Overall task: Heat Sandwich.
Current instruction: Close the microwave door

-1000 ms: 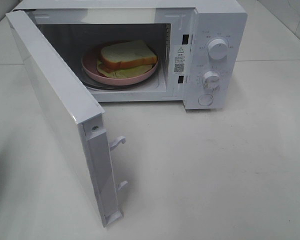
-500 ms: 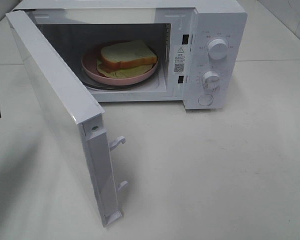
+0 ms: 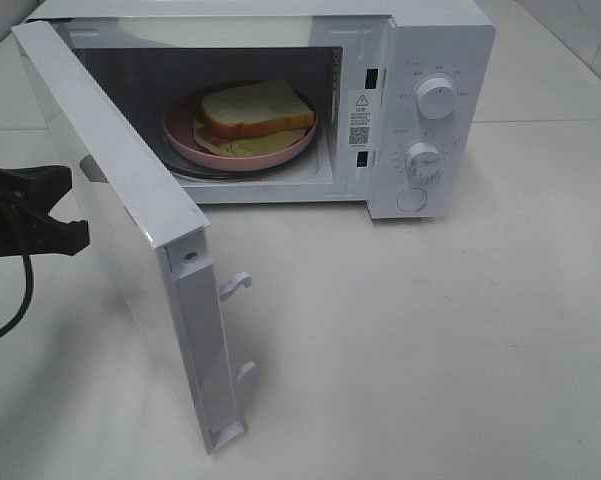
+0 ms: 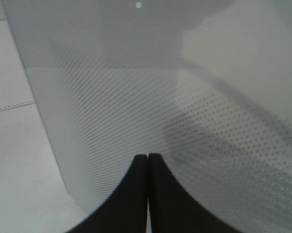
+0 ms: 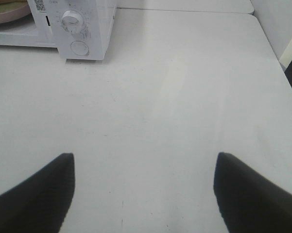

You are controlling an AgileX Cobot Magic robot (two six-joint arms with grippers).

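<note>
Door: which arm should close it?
Likely left. The left end effector, shut, is just outside the open door; the right end effector hangs open over the table, farther off.

white worktop (image 3: pixel 460 340) — a white microwave (image 3: pixel 430 60) stands directly on it, door (image 3: pixel 120 220) swung open.

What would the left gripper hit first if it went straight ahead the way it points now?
The outer face of the open microwave door: the shut left gripper points at its dotted window, apparently close, though depth is hard to judge.
</note>
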